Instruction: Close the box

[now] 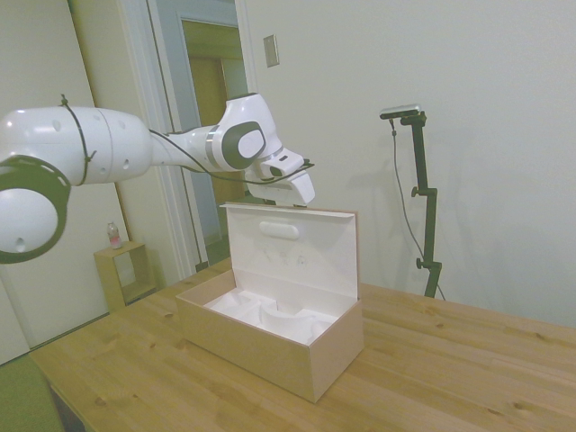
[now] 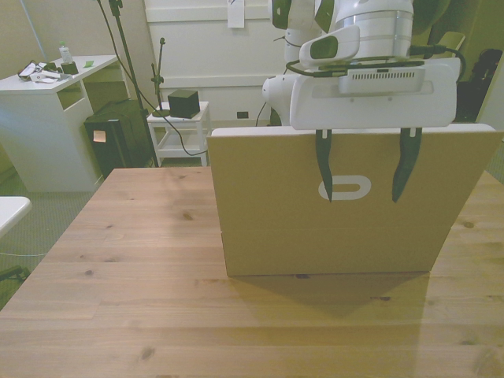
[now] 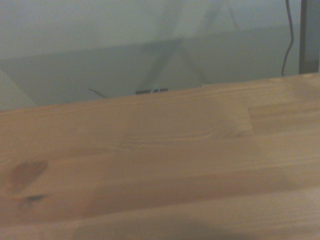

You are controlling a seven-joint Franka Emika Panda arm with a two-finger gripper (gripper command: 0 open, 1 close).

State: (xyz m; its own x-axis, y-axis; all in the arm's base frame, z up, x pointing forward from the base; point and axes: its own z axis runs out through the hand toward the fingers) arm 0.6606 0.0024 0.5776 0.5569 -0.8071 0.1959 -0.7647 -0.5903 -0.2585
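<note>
1. Side view: the box [image 1: 270, 337] sits on the wooden table [image 1: 468, 369], roughly mid-table. Its lid [image 1: 292, 247] stands upright on the hinge along the far long side. A white moulded insert [image 1: 270, 315] fills the base, and an oval white pad [image 1: 279, 229] sits high on the lid's inner face.
2. Front view shows only the lid's plain outer face [image 2: 276, 205], with a small white oval mark [image 2: 344, 188] on it, above the base wall.
3. I read the gripper [image 2: 364, 175] as hanging over the lid's top edge, jaws apart and holding nothing. The two dark fingers [image 2: 324, 165] lie in front of the lid's outer face in the front view. I cannot tell whether they touch the cardboard.
4. Handling, my judgement: thin cardboard, light, fairly stiff but able to flex or crease. The lid should swing freely on the hinge, and the light base could slide on the table if shoved.
5. Contact point, my judgement: no grasp needed. I would push near the middle of the top edge from the outer face, tipping it over the insert, then press down gently.
6. Wrist view: only bare tabletop [image 3: 160, 165] and a wall beyond.
</note>
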